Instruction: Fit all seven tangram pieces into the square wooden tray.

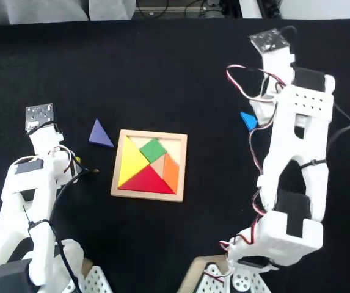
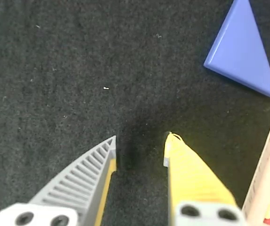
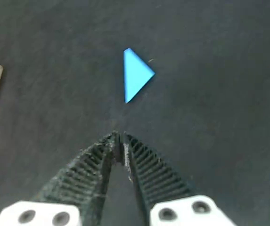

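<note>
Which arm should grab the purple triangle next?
Left. The left claw is open right by the purple triangle beside the tray; the right claw is shut, across the tray near the light-blue triangle.

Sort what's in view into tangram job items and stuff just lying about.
Job: wooden tray; in it yellow triangle, red triangle, green square, orange piece; loose on the black cloth, purple triangle, blue triangle.
Lying about: cables, grey fabric past the cloth's far edge.
</note>
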`<state>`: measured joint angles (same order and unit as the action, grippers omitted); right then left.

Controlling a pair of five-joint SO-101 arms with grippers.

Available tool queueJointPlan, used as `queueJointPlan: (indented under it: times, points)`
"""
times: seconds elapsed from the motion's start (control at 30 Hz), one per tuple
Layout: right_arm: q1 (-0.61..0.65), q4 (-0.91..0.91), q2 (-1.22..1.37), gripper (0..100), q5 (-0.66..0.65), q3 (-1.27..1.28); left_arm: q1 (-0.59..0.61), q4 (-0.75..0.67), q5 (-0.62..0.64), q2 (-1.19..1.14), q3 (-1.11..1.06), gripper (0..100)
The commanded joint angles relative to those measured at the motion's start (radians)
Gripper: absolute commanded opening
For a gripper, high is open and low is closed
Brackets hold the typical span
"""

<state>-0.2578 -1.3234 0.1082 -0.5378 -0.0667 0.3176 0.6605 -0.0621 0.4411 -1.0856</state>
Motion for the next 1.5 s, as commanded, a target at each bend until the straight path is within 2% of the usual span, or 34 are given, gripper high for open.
queueJointPlan:
  times: [0.0, 0.27, 0.53, 0.77, 0.97, 1.3, 1.47]
  points:
    - [-0.032, 0.206, 0.064, 1.1, -0.009, 0.036, 0.004, -0.020, 0.011, 0.003, 0.013, 17]
    - [-0.071, 0.250, 0.452, 1.1, -0.006, -0.131, 0.004, -0.020, 0.011, 0.003, 0.013, 17]
    - [-0.052, 0.083, 0.644, 1.1, -0.002, -0.410, 0.004, -0.020, 0.011, 0.003, 0.013, 17]
    - [0.087, -0.083, 0.684, 1.1, -0.003, -0.522, 0.004, -0.020, 0.011, 0.002, 0.013, 17]
    - [0.178, -0.097, 0.684, 1.1, 0.000, -0.575, 0.004, -0.020, 0.011, 0.002, 0.013, 17]
    - [0.080, -0.149, 0.691, 1.1, -0.002, -0.834, 0.004, -0.020, 0.011, 0.002, 0.013, 17]
    - [0.104, -0.029, 0.719, 1.1, -0.002, -0.849, 0.004, -0.038, 0.011, 0.002, 0.008, 17]
